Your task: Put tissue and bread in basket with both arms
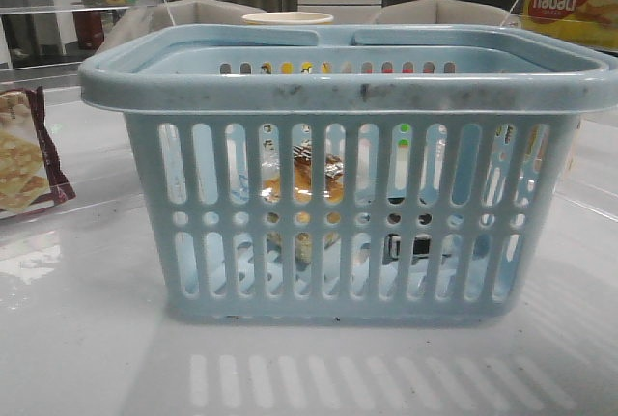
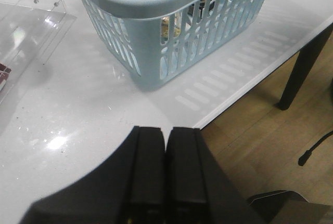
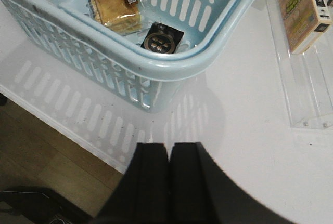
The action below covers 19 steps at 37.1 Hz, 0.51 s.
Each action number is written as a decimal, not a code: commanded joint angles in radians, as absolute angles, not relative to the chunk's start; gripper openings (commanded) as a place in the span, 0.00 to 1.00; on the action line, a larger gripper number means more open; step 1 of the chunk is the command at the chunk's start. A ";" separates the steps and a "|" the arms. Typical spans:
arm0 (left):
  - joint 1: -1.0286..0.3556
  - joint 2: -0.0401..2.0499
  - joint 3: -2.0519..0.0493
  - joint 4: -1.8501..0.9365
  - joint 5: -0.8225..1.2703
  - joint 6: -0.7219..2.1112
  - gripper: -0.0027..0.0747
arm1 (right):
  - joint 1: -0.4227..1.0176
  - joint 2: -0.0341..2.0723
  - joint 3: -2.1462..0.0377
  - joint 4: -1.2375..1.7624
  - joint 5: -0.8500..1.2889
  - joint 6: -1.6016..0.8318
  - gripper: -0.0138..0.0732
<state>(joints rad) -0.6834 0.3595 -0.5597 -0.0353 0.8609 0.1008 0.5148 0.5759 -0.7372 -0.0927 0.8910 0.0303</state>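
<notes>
The light blue basket [image 1: 338,78] stands mid-table. The bread [image 3: 115,7], a golden bun in clear wrap with a dark label, lies inside it, seen through the slots in the front view [image 1: 301,180]. The tissue [image 3: 162,39], a small black and white pack, lies on the basket floor beside the bread, also visible in the front view [image 1: 410,247]. My left gripper [image 2: 166,130] is shut and empty over the table's front edge, away from the basket [image 2: 151,5]. My right gripper [image 3: 169,146] is shut and empty near the front edge, short of the basket [image 3: 171,63].
A maroon-edged cracker packet [image 1: 24,160] lies at the left on a clear acrylic tray [image 2: 31,26]. A yellow nabati box [image 1: 572,3] stands at the back right. A carton [image 3: 302,8] sits on another clear tray [image 3: 304,94]. The table edge [image 2: 250,86] drops to wooden floor.
</notes>
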 commanded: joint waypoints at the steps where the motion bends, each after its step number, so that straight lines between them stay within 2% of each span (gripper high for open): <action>1: -0.680 0.366 -0.587 -0.044 0.788 0.090 0.15 | 0.516 0.577 -0.762 -0.111 0.827 0.020 0.19; 8: -0.672 0.330 -0.571 -0.017 0.771 0.098 0.15 | 0.516 0.577 -0.762 -0.111 0.827 0.020 0.19; 10: -0.631 0.291 -0.546 0.026 0.747 0.101 0.15 | 0.516 0.577 -0.762 -0.111 0.827 0.020 0.19; 19: -0.295 0.085 -0.202 0.000 0.223 0.101 0.15 | 0.516 0.577 -0.762 -0.111 0.827 0.020 0.19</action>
<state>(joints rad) -0.3822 0.1181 -0.2648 0.0264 0.4623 0.1008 0.5148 0.5759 -0.7372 -0.0927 0.8913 0.0303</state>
